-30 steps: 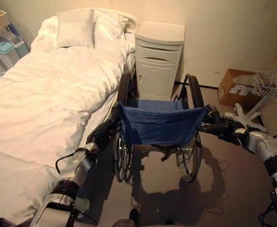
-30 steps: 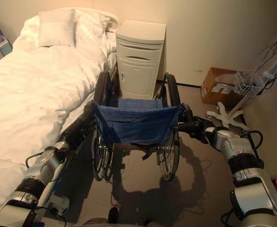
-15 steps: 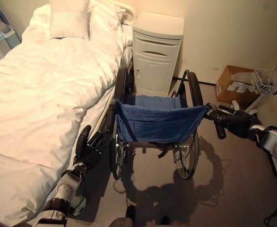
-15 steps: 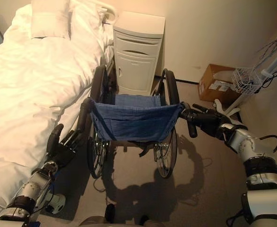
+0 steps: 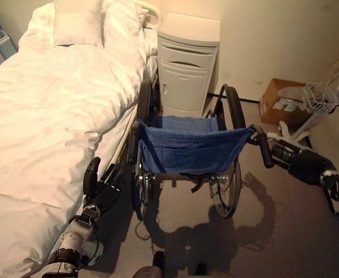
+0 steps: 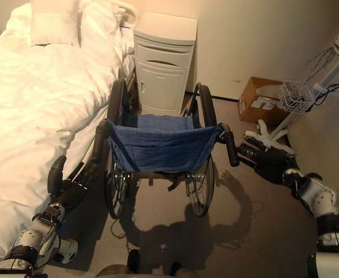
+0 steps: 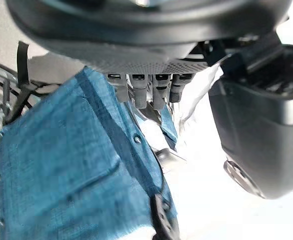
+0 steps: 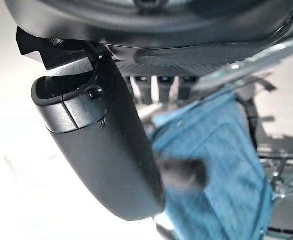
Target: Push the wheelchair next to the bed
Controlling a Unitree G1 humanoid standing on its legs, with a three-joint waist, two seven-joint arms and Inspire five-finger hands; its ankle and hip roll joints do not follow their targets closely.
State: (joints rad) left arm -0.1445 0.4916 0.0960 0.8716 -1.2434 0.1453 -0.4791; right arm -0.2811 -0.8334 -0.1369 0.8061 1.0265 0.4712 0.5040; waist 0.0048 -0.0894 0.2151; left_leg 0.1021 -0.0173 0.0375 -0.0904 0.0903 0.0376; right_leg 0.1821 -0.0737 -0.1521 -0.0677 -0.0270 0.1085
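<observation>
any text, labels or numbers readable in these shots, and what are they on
None can be read.
cardboard box: a pale label on its top, the print too small to read.
wheelchair, bed, bedside cabinet: no writing visible.

- Left hand (image 5: 103, 191): dark, with slim black fingers and a bulky black thumb.
- Right hand (image 6: 269, 162): dark and blocky.
- Forearms: silver-grey shells with black bands at the wrists.
</observation>
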